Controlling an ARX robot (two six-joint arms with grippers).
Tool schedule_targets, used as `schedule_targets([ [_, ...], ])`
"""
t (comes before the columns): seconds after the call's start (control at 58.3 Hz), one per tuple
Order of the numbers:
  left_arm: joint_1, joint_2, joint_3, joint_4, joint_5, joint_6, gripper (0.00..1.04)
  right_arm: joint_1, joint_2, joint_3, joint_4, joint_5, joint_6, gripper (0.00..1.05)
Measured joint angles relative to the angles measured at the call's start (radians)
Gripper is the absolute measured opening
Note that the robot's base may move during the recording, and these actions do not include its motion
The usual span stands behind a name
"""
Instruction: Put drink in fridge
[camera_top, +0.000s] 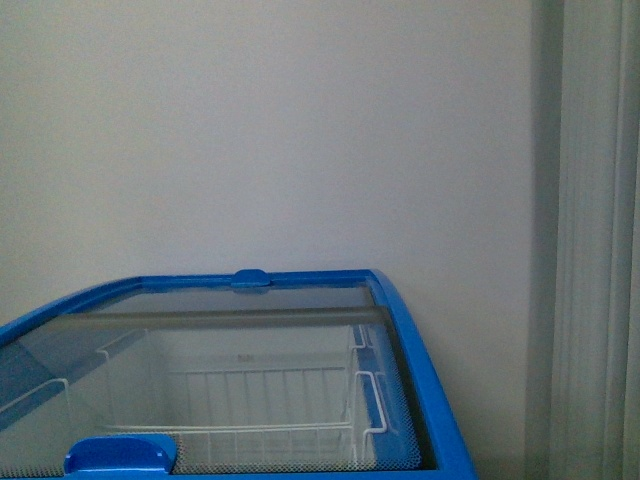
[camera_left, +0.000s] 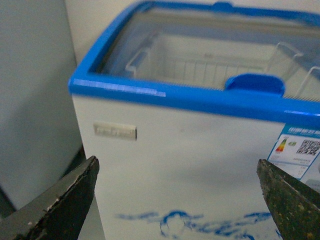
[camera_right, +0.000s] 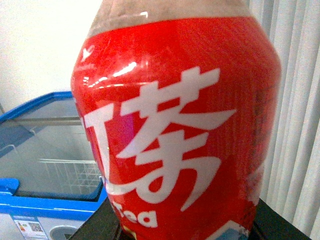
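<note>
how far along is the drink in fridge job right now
Done: the drink looks picked up, held by the right gripper, with the fridge close ahead. In hand: the left gripper, open and empty, faces the fridge front near the blue lid handle. Left: the glass lid seems shut over the wire basket, so sliding it open and putting the drink inside remain.

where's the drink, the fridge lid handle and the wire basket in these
drink (camera_right: 175, 130): right wrist view, middle of its red label
fridge lid handle (camera_left: 255, 83): left wrist view, top of the blue grip
wire basket (camera_top: 260, 395): front view, on its far wire wall
</note>
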Motion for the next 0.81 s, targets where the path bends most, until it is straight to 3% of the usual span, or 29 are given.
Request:
schedule_targets([
  [0.103, 0.099, 0.160, 0.027, 0.088, 0.089, -0.047, 0.97, 0.000, 0.000, 0.000, 0.000, 0.000, 0.000, 0.36],
  [0.223, 0.356, 0.541, 0.122, 0.463, 0.397, -0.008, 0.97, 0.000, 0.000, 0.000, 0.000, 0.000, 0.000, 0.36],
  [0.343, 0.461, 0.871, 0.262, 0.735, 0.537, 0.077, 0.97, 0.000, 0.000, 0.000, 0.000, 0.003, 0.000, 0.36],
  [0.429, 0.463, 1.052, 0.375, 0.835, 0.642, 0.167, 0.97, 0.000, 0.000, 0.000, 0.000, 0.001, 0.000, 0.36],
  [0.532, 0.451, 1.144, 0.455, 0.864, 0.730, 0.248, 0.97, 0.000, 0.000, 0.000, 0.000, -0.002, 0.000, 0.36],
  [0.617, 0.415, 1.215, 0.552, 0.855, 0.893, 0.373, 0.97, 0.000, 0.000, 0.000, 0.000, 0.003, 0.000, 0.36],
  [0.686, 0.369, 1.245, 0.633, 0.722, 1.033, 0.530, 0.97, 0.000, 0.000, 0.000, 0.000, 0.002, 0.000, 0.36],
  [0.806, 0.308, 1.315, 0.755, 0.451, 1.098, 0.815, 0.97, 0.000, 0.000, 0.000, 0.000, 0.000, 0.000, 0.36],
])
